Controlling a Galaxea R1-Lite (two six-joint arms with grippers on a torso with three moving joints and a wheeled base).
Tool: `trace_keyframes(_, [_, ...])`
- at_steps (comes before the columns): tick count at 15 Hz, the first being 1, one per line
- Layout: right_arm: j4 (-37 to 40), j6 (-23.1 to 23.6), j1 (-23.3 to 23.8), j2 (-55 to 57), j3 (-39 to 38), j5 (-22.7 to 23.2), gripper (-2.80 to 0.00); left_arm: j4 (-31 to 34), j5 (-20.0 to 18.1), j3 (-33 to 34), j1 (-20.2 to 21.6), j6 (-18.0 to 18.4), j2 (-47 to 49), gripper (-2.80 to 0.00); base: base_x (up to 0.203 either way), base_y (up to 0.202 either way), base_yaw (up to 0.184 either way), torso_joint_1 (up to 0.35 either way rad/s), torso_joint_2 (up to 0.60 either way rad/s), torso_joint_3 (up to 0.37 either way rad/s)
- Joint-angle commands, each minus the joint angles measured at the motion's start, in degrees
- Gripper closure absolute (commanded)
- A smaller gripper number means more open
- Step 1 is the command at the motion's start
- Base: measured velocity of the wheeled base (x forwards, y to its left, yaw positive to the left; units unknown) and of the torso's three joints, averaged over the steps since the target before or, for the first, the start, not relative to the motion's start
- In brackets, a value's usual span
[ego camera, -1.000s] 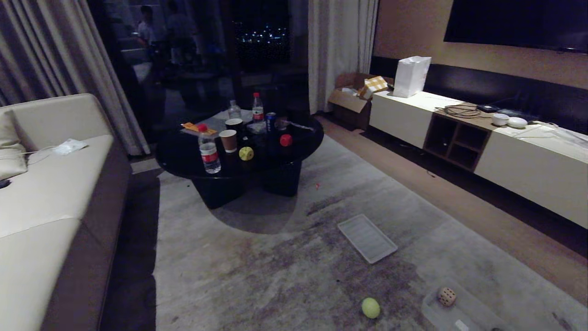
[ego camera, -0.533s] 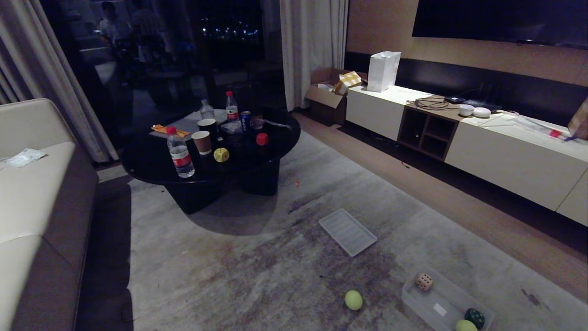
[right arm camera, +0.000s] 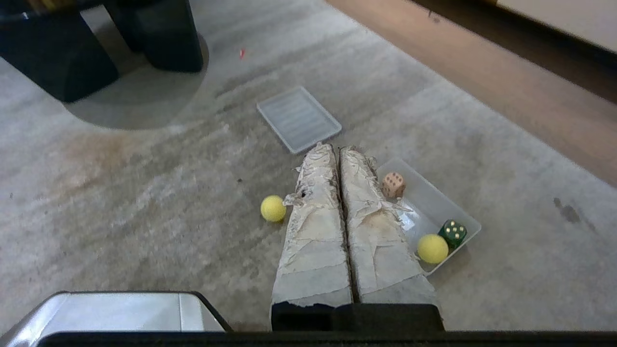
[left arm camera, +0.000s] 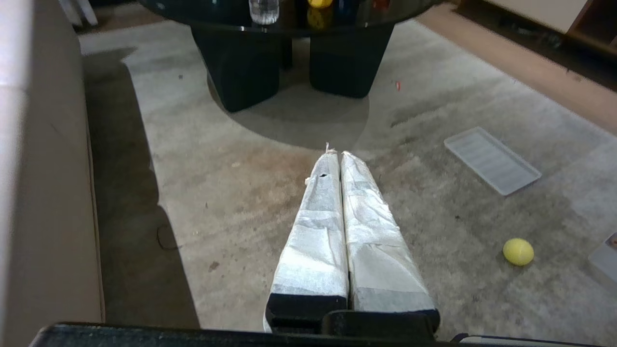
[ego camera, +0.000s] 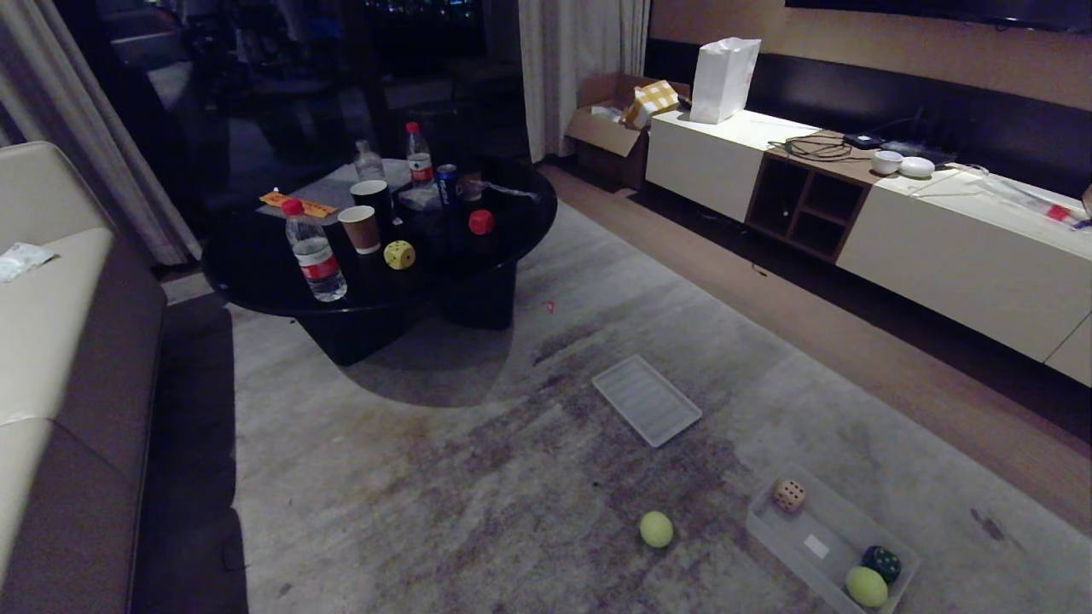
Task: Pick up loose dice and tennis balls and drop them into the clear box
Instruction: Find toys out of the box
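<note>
A loose tennis ball lies on the carpet just left of the clear box. In the box are a beige die, a dark green die and another tennis ball. A yellow die and a red die stand on the black round table. My right gripper hangs shut and empty above the carpet, with the loose ball on one side and the box on the other. My left gripper is shut and empty too. Neither arm shows in the head view.
A flat ribbed clear lid lies on the carpet between table and box. Bottles, paper cups and a can crowd the table. A beige sofa runs along the left, and a long low white cabinet lines the right wall.
The whole head view has swung down and to the right, bringing the clear box and everything in it fully into the picture. The things themselves have not moved.
</note>
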State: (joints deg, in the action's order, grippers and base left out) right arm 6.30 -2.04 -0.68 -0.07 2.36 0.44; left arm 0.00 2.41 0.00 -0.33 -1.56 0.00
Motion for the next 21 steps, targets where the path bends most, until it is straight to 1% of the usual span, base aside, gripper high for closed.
trace_keyframes(1, [0.0, 0.0, 0.0, 0.1, 0.0, 0.0, 0.00, 0.0, 0.0, 0.1, 0.0, 0.0, 0.1, 0.00, 0.000, 0.000, 0.000, 0.002, 0.01, -0.206])
trace_keyframes(21, [0.0, 0.0, 0.0, 0.1, 0.0, 0.0, 0.00, -0.1, 0.0, 0.1, 0.0, 0.0, 0.1, 0.00, 0.000, 0.000, 0.000, 0.002, 0.00, -0.198])
